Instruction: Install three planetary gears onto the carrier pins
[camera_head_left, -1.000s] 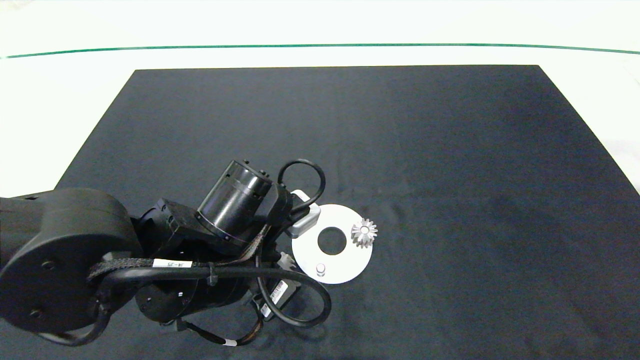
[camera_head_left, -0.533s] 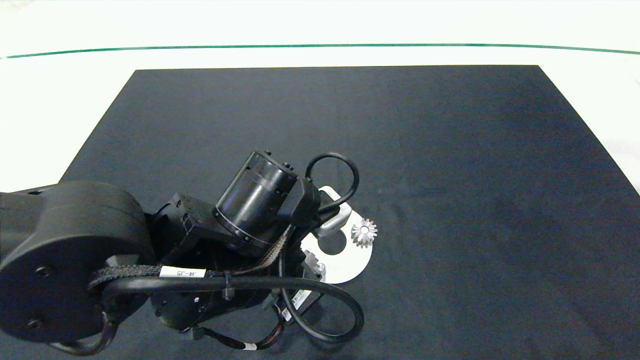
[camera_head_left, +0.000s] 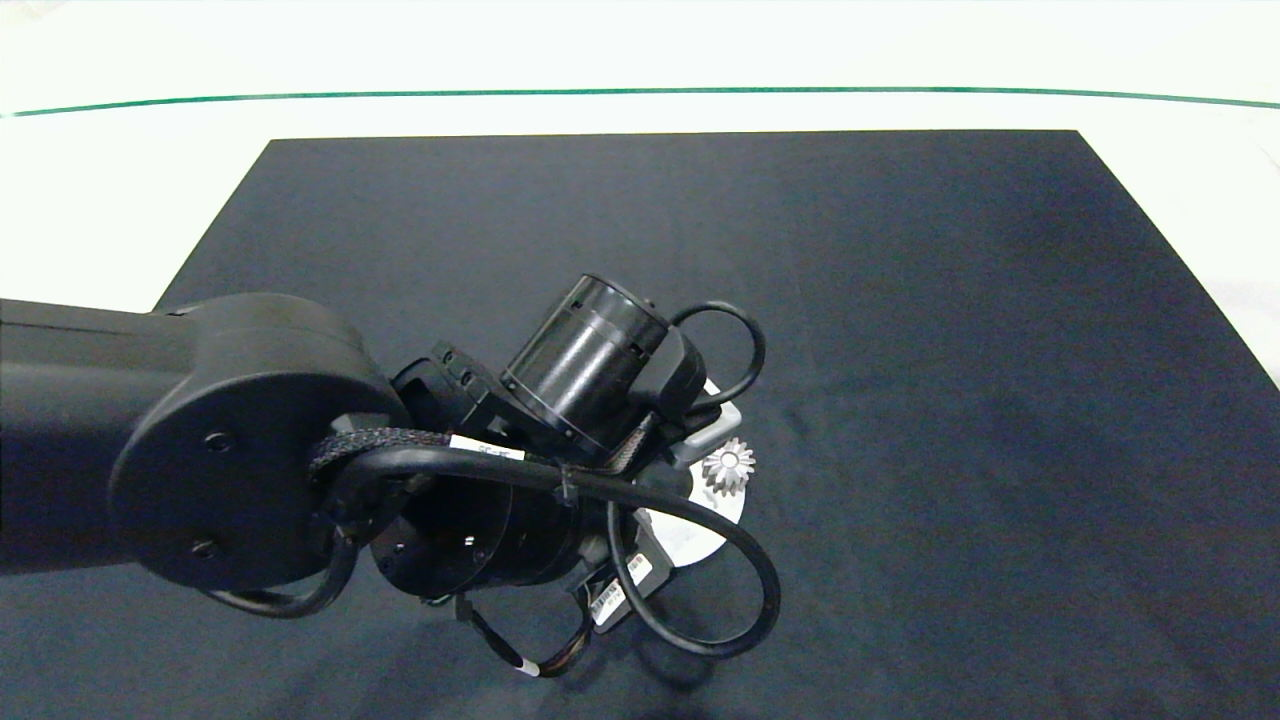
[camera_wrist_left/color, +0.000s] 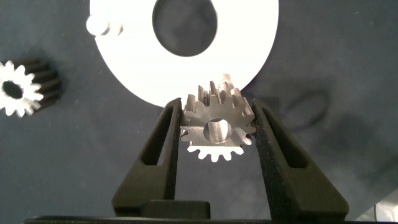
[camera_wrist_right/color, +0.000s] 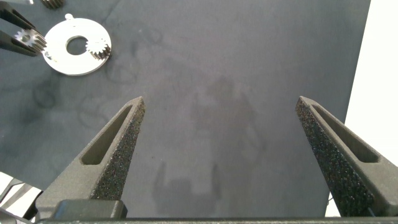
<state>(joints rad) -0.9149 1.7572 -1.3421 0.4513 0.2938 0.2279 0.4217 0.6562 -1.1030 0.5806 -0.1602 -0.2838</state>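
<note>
The head camera is looking steeply down from above at the dark mat (camera_head_left: 900, 300), the left arm (camera_head_left: 230, 440) entering from the picture's left edge. The left wrist camera is sitting close over the white disc (camera_wrist_left/color: 255, 37), facing down between its own fingers (camera_wrist_left/color: 155, 149). The right wrist camera is looking from farther off across the mat — the white disc is showing small at its far edge. All three views are sharing that disc

Black, matte left arm (camera_head_left: 230, 440) with rounded joint housing, two screws, glossy cylindrical wrist segment. Looping black cables (camera_head_left: 700, 560), braided sleeve, white labels. Dark grey, wedge-shaped, slotted, grainy-padded fingers (camera_wrist_left/color: 155, 155) on the hands.
</note>
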